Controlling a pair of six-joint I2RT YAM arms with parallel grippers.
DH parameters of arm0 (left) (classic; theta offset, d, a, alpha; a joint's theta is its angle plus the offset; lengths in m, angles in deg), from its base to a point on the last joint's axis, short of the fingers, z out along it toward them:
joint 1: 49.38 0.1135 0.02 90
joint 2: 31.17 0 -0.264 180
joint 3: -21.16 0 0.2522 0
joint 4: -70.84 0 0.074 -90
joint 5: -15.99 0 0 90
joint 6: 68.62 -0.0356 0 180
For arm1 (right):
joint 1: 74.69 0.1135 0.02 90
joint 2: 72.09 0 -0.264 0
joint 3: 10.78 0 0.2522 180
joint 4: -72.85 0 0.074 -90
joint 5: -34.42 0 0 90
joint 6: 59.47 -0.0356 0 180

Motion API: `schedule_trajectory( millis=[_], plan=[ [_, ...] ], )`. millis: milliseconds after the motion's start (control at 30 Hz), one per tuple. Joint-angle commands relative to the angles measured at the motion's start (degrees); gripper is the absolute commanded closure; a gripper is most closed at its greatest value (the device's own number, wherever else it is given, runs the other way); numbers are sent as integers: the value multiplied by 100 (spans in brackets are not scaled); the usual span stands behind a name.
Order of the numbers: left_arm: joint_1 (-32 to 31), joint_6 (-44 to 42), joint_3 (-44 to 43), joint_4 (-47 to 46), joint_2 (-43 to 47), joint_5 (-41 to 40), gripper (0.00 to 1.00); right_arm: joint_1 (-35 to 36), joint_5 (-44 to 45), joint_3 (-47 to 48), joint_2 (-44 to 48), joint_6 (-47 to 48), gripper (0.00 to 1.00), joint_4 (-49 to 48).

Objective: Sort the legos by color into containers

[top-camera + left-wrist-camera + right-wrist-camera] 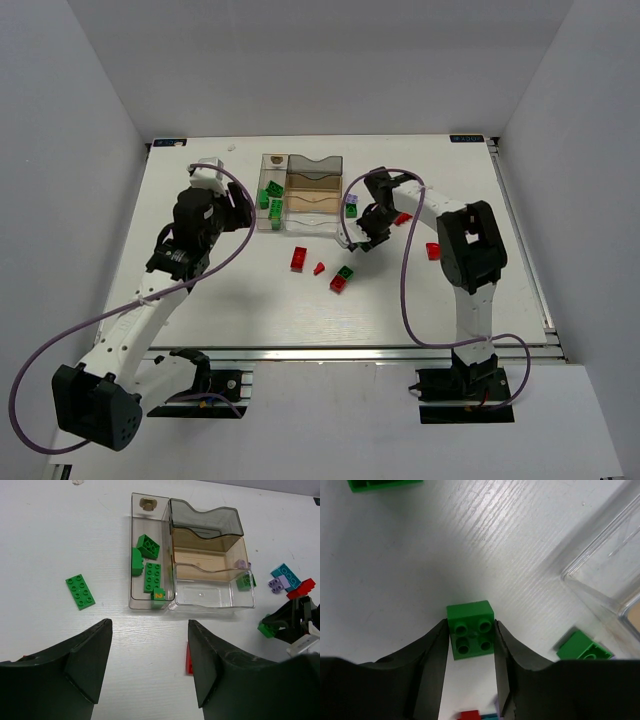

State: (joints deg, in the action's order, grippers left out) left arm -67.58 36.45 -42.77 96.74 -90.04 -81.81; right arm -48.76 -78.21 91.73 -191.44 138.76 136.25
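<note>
My right gripper (470, 645) has its jaws pressed against both sides of a green 2x2 lego (471, 629) that sits on the table. The same gripper (358, 238) is just right of the tray's front corner. The brown-tinted containers tray (316, 178) stands mid-table, and its long left compartment holds several green legos (149, 565). Left of the tray my left gripper (150, 625) hovers open and empty. A red lego (189, 661) peeks out behind its right finger, and a flat green lego (80, 591) lies to its left.
Loose red legos (298, 258) and a green one (346, 272) lie in front of the tray. Lilac (275, 584), light blue (286, 575) and red (301, 587) legos cluster right of the tray. Another green lego (583, 647) lies near the clear tray corner (615, 565).
</note>
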Motion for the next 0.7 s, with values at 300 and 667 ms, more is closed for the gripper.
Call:
schedule_trajectory(
  millis=[300, 667],
  plan=[
    [18, 101, 104, -115, 446, -468, 29, 1010, -831, 150, 1652, -5813, 100, -2296],
    [18, 22, 368, -344, 947, -1303, 28, 1643, 760, 2506, -376, -10180, 100, -4892]
  ],
)
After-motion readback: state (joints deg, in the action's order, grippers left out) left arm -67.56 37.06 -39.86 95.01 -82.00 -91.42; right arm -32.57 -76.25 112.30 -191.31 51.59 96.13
